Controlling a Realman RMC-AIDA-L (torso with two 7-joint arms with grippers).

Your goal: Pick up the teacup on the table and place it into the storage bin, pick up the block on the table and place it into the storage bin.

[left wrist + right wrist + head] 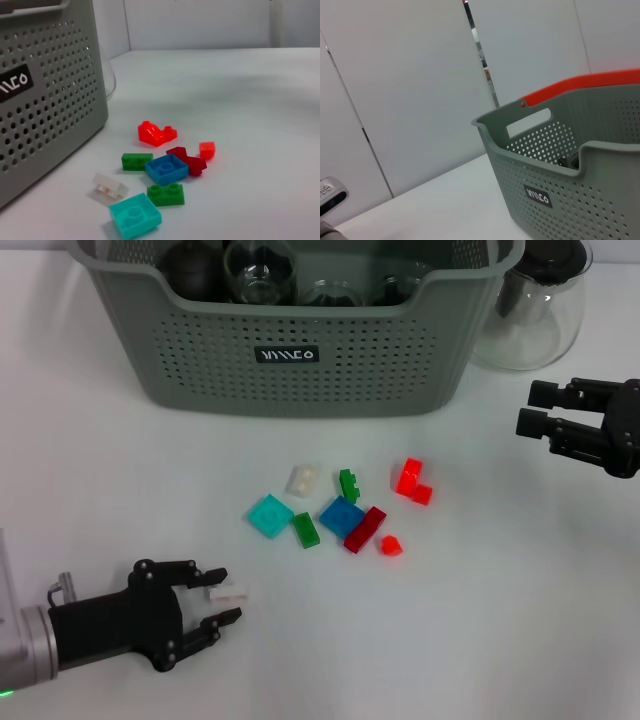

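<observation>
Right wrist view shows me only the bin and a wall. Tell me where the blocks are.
Observer: The blocks lie scattered on the table in front of the bin, on its label side.
Operator: Report the left gripper.
Observer: The left gripper is nearer the robot than the blocks, on its left, jaws apart with a white block between them.
Operator: Now say where my own gripper is.
Observer: The right gripper is open, off the bin's right corner, beside a glass pitcher.
</observation>
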